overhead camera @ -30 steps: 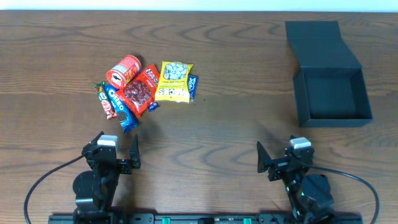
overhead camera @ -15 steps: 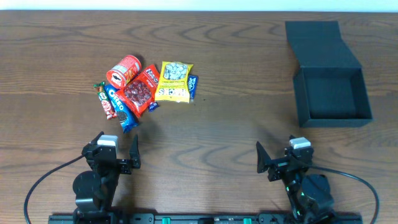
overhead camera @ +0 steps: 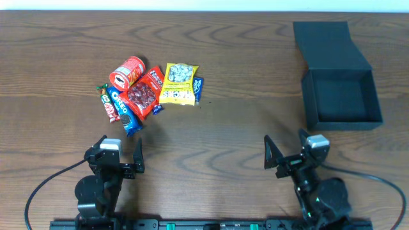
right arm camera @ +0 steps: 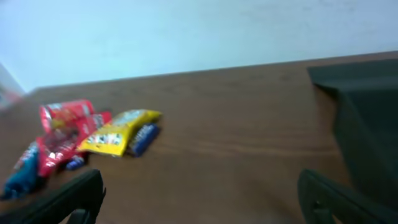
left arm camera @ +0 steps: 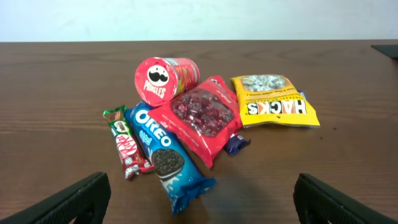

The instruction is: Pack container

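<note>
Starting at the right gripper [overhead camera: 285, 152]: its jaws stand wide apart and hold nothing. You will note it is the only thing that has changed. Over the last second its wrist has swung slightly toward the right side of the table, and the right wrist view is smeared with motion. The left gripper [overhead camera: 120, 151] is equally wide, empty, and parked where it was at the near edge.

My reading is that the task has only just begun. No snack has been touched, and the right arm is no closer to the pile.

Moving outward, the container [overhead camera: 342, 124] sits at the far right of the table [overhead camera: 243, 51], close to the right gripper and well apart from the left one. Its tray opens straight up and looks empty. The hinged lid [overhead camera: 329, 45] lies folded back flat on the far side, pointing away from you. With the lid open, its long axis runs near to far, leaning a little leftward at the far end.

The snacks lie clustered on the far left, in front of the left gripper:
- Pringles can [left arm camera: 166, 78], on its side
- Oreo pack [left arm camera: 163, 155]
- red candy bag [left arm camera: 199, 118]
- yellow Hacks bag [left arm camera: 273, 102]

Every one of them is outside the container.
</note>
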Action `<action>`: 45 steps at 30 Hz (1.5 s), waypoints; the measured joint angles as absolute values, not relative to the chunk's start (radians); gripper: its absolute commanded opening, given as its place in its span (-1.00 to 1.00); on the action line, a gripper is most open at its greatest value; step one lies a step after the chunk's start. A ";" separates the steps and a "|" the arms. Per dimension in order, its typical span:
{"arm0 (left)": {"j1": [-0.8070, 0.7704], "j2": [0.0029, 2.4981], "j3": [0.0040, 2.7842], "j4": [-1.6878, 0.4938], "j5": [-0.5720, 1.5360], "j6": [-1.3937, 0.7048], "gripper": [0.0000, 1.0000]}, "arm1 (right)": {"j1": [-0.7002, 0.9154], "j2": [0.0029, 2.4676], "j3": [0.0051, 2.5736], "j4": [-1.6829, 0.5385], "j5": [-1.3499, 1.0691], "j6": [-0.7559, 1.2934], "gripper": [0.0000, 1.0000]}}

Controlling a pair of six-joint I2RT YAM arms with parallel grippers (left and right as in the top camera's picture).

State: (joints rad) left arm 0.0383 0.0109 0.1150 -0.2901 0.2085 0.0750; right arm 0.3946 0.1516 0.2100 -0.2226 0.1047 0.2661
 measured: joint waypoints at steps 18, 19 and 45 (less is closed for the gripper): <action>0.038 0.010 0.114 -0.288 0.208 0.075 0.91 | 0.160 1.295 1.194 -0.610 0.113 0.051 0.98; 0.038 0.010 0.114 -0.288 0.208 0.075 0.91 | 0.113 1.329 1.229 -0.615 0.080 0.038 0.99; 0.038 0.010 0.114 -0.288 0.208 0.075 0.91 | -0.192 1.875 1.263 -0.700 -0.098 -0.218 -0.97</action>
